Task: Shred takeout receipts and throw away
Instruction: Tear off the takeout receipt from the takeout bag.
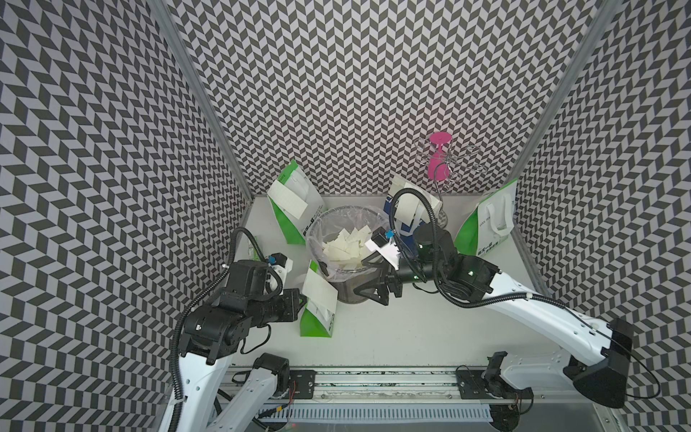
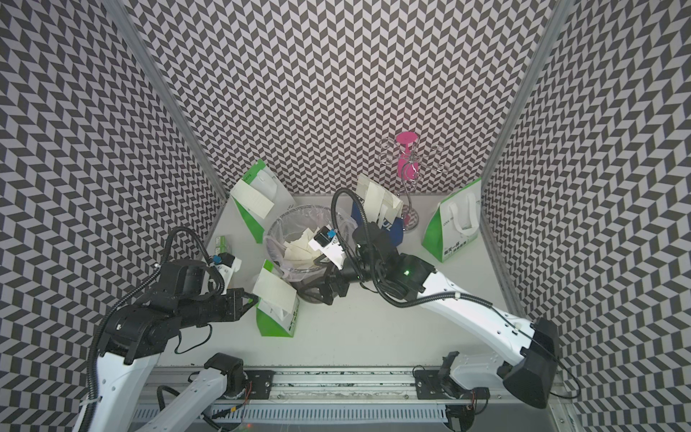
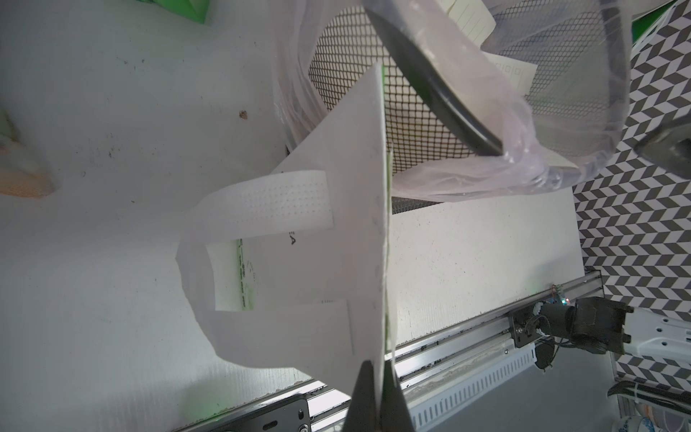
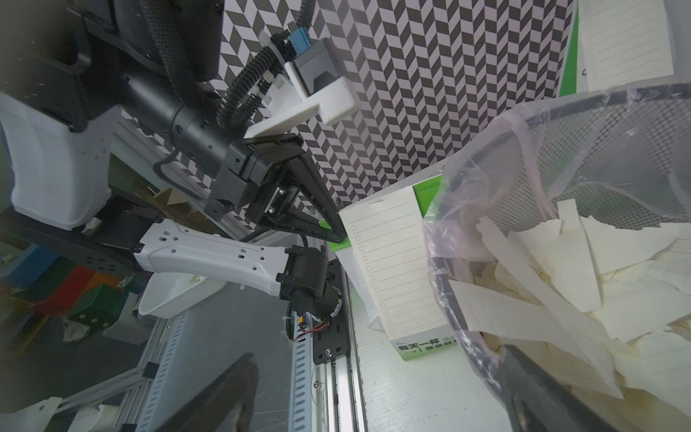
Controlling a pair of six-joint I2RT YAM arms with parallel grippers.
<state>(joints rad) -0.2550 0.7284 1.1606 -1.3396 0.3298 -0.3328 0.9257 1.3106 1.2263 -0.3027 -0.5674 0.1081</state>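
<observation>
Torn receipt scraps (image 1: 344, 248) fill the lined mesh bin (image 1: 318, 224) mid-worktop (image 1: 411, 329). One whole receipt (image 1: 318, 290) lies against the green-and-white bag (image 1: 314, 325) just beside the bin, on the rail side. We see the left fingers (image 3: 361, 396) pressed together on its edge; whether bag paper is caught too, we cannot tell. The right fingers (image 4: 534, 381) stand spread, straddling the bin's rim. Another receipt (image 1: 288, 202) sits on the back-left bag (image 1: 285, 226).
</observation>
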